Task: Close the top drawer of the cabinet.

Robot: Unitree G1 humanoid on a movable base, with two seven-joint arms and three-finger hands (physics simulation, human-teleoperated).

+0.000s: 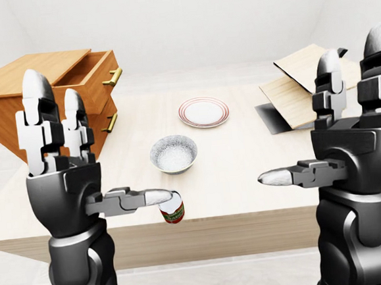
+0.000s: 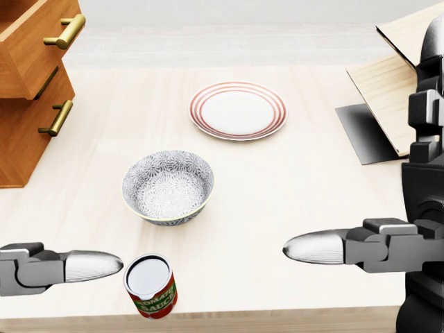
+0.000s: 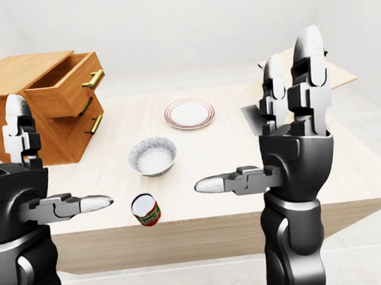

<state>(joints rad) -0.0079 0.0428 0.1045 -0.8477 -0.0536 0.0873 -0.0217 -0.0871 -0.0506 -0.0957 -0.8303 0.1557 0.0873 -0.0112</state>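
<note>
I am at the very start: nothing touches the top drawer [image 3: 67, 86] yet. It stands pulled out of the cabinet [image 3: 39, 111] at about ten o'clock in the right-eye view, at the table's far left corner, its brass handle [image 3: 94, 78] jutting toward the middle of the table [image 2: 277, 180]. The lower drawer sits flush beneath it.

Both my hands are raised and empty. My left hand [image 1: 61, 172] has its fingers straight up and thumb pointing inward, spread wide and holding nothing. My right hand [image 3: 295, 144] is the same, open with the thumb out to the side.

As I judge it, the next move calls for my left hand, the nearer one, to travel up toward ten o'clock, set its palm or fingers flat against the drawer face beside the handle, and push straight in along the drawer's run. A skewed push could jam it.

Between me and the cabinet there is little in the way. A tomato sauce can [image 2: 152, 286] stands at the table's near edge, just beside my left thumb, so I should lift clear of it. A patterned bowl [image 2: 168, 186] sits past the can, and a red-ringed plate [image 2: 238, 110] at twelve o'clock. Wooden boards [image 2: 399, 104] lie at two o'clock, well apart from my path.
</note>
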